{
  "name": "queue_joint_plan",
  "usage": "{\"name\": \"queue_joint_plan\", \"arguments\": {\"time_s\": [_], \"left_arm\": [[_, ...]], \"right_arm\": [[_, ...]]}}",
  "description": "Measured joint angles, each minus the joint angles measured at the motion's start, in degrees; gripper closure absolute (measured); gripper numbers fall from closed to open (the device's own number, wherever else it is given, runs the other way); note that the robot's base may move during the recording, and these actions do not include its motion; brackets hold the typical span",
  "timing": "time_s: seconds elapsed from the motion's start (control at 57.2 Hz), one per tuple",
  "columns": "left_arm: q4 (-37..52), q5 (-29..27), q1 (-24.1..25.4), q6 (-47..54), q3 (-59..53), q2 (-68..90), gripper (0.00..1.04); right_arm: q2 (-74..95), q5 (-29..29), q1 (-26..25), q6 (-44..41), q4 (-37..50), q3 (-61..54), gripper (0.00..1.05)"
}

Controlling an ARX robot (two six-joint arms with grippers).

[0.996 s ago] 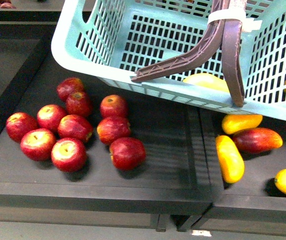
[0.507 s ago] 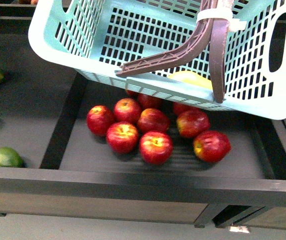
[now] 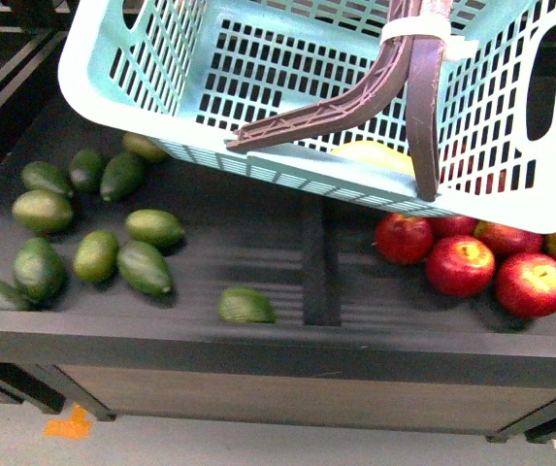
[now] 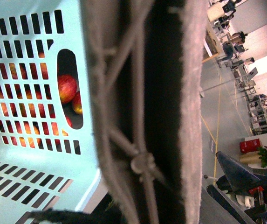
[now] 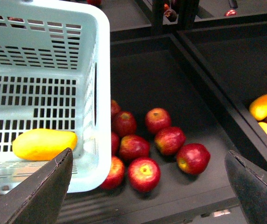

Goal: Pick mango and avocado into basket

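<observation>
The pale turquoise basket [image 3: 161,58] hangs tilted above the shelf, its brown handles [image 3: 415,97] bound with a white tie. My left gripper is shut on a handle [image 4: 142,112], which fills the left wrist view and hides the fingers. The yellow mango [image 5: 44,143] lies inside the basket and shows over the near rim in the front view [image 3: 375,153]. Several dark green avocados [image 3: 145,267] lie in the bin below the basket's left side, and one [image 3: 246,306] lies apart near the front edge. My right gripper [image 5: 147,191] is open and empty, beside the basket over red apples.
Red apples [image 3: 462,264] fill the bin right of the avocados, behind a low divider [image 3: 318,262]; they also show in the right wrist view [image 5: 145,173]. More yellow mangoes [image 5: 263,106] lie in a farther bin. The shelf has a raised front edge [image 3: 278,354].
The front view has swung left along the shelf: the apples slid to the right and the avocado bin came into view. The basket keeps its place in the view, mango inside.
</observation>
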Motion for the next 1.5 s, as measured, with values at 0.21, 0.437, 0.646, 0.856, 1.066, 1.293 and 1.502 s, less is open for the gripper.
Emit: {"name": "queue_joint_plan", "arguments": {"time_s": [0.21,0.437,0.646,0.856,1.066,1.293,1.502], "left_arm": [[0.00,0.22,0.04,-0.02,0.00,0.02,0.93],[0.00,0.15,0.02,0.00,0.00,0.00,0.93],[0.00,0.13,0.02,0.04,0.00,0.00,0.93],[0.00,0.13,0.02,-0.02,0.00,0.00,0.93],[-0.02,-0.09,0.79,-0.09,0.00,0.02,0.93],[-0.02,-0.96,1.14,0.13,0.00,0.00,0.94],[-0.02,0.11,0.37,0.17,0.00,0.00,0.94]], "right_arm": [[0.04,-0.04,0.02,0.02,0.00,0.00,0.09],[0.00,0.02,-0.02,0.02,-0.02,0.00,0.09],[0.00,-0.02,-0.02,0.02,-0.02,0.00,0.09],[0.00,-0.17,0.09,0.09,-0.02,0.00,0.09],[0.28,-0.39,0.11,0.15,-0.02,0.00,0.09],[0.79,-7.82,-2.75,2.19,-7.76,2.43,0.09],[11.19,-25.44,-23.87,-1.90,-7.76,6.21,0.09]]}}
